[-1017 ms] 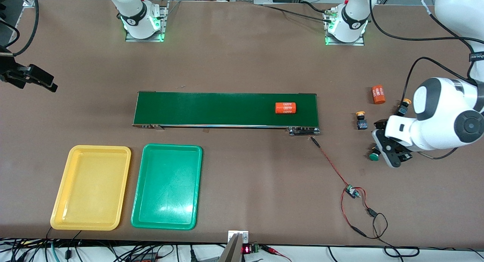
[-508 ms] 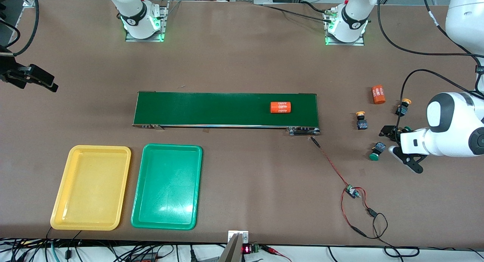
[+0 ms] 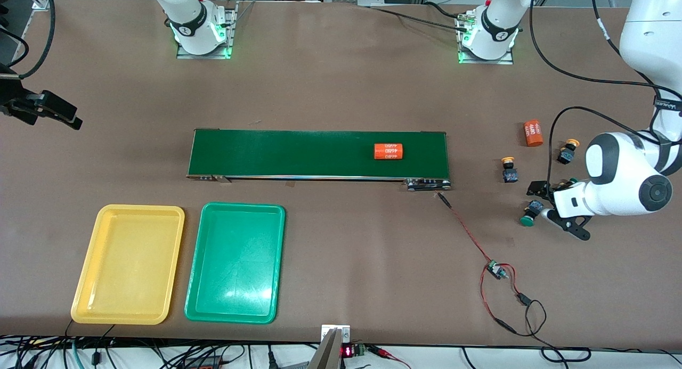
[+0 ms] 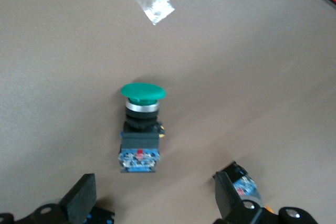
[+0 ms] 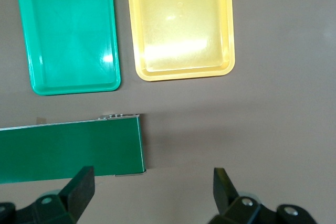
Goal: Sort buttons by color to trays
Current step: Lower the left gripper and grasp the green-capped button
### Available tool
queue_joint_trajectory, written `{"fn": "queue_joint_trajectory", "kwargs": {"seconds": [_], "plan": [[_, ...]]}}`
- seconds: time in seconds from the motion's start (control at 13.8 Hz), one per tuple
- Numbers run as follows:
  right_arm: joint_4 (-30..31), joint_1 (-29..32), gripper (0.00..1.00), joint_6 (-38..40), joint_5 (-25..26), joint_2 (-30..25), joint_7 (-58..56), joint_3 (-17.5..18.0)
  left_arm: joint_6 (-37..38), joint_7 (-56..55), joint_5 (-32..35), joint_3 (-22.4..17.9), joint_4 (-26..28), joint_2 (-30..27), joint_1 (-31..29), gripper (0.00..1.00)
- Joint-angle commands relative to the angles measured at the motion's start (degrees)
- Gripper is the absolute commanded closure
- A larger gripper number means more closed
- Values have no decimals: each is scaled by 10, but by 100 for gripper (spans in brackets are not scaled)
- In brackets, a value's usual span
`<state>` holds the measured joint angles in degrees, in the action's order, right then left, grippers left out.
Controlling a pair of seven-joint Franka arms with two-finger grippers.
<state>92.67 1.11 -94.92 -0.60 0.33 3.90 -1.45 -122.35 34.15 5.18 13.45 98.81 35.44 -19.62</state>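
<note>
A green-capped button (image 3: 529, 215) (image 4: 140, 129) lies on its side on the table, just ahead of my open left gripper (image 3: 542, 201) (image 4: 152, 202) and in line with the gap between its fingers, untouched. Two yellow-capped buttons (image 3: 509, 169) (image 3: 568, 152) lie farther from the camera. A sliver of a second green cap (image 3: 573, 181) shows beside the left hand. The yellow tray (image 3: 130, 262) (image 5: 181, 24) and green tray (image 3: 234, 262) (image 5: 68, 30) lie side by side, bare. My right gripper (image 3: 64, 114) (image 5: 152, 195) waits, open, high above the table near the belt's end.
A dark-green conveyor belt (image 3: 293, 153) (image 5: 68, 150) carries an orange cylinder (image 3: 388, 151). Another orange cylinder (image 3: 533, 133) lies near the yellow-capped buttons. A red-and-black wire with a small board (image 3: 495, 269) runs from the belt toward the table's front edge.
The left gripper swung off the green-capped button, then came back toward it. The cylinder on the belt slid toward the right arm's end. The right arm stayed still.
</note>
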Motion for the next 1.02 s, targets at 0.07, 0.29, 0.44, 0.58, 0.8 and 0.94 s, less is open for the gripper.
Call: {"fn": "queue_joint_trajectory", "kwargs": {"seconds": [0.07,0.29,0.44,0.58,0.8,0.94], "plan": [[-2,2,0,5,-9,-2,-5,0,-37,-4,13,-3,8,11,-2,0],[-2,0,0,5,-9,-2,-4,0,-52,0,13,-11,7,26,-3,0],[-3,0,0,4,-9,-2,-4,0,-53,0,12,-11,8,33,-4,0],[-2,0,0,5,-9,-2,-4,0,-53,1,12,-11,9,36,-4,0],[-2,0,0,5,-9,-2,-4,0,-54,1,12,-11,8,39,-3,8],[-2,0,0,5,-9,-2,-4,0,-59,2,12,-11,9,40,-3,16]]}}
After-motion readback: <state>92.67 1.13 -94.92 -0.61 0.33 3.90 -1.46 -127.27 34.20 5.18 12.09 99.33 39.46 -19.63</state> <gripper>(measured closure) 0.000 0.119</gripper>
